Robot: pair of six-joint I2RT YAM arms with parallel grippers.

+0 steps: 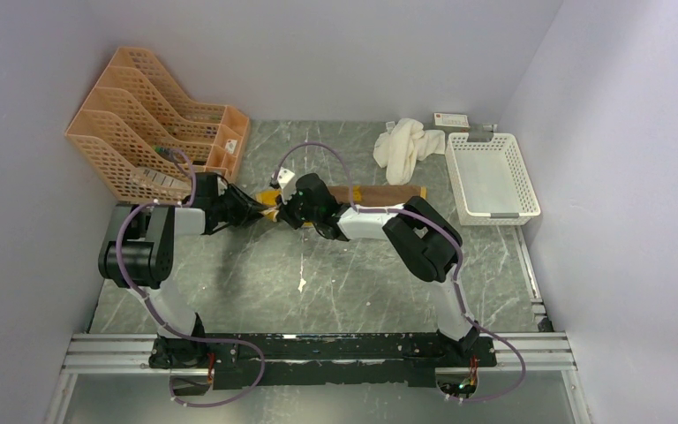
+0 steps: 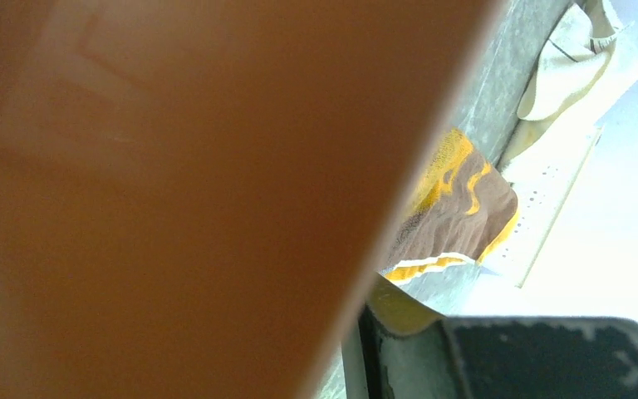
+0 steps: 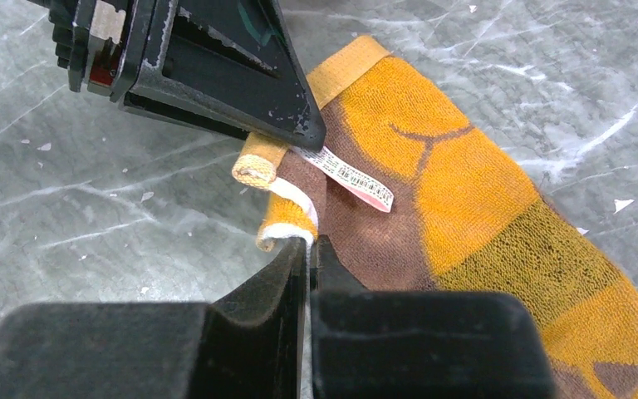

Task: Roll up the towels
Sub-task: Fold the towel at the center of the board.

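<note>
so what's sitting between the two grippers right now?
Right wrist view: the curled end of the brown towel and its white label lie between the left gripper and the right gripper, which is shut on the hem.

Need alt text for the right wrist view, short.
The right gripper, shut, pinches the curled corner of a brown and mustard-yellow terry towel on a grey marble table. The left gripper meets the same corner from the upper left.

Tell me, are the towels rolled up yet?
Nothing is rolled yet. In hand: the right gripper pinches a curled end of the brown and mustard-yellow cloth towel, with the left gripper beside it; the rest lies flat. Left: rolling it, then the crumpled cream-white cloth towel.
</note>
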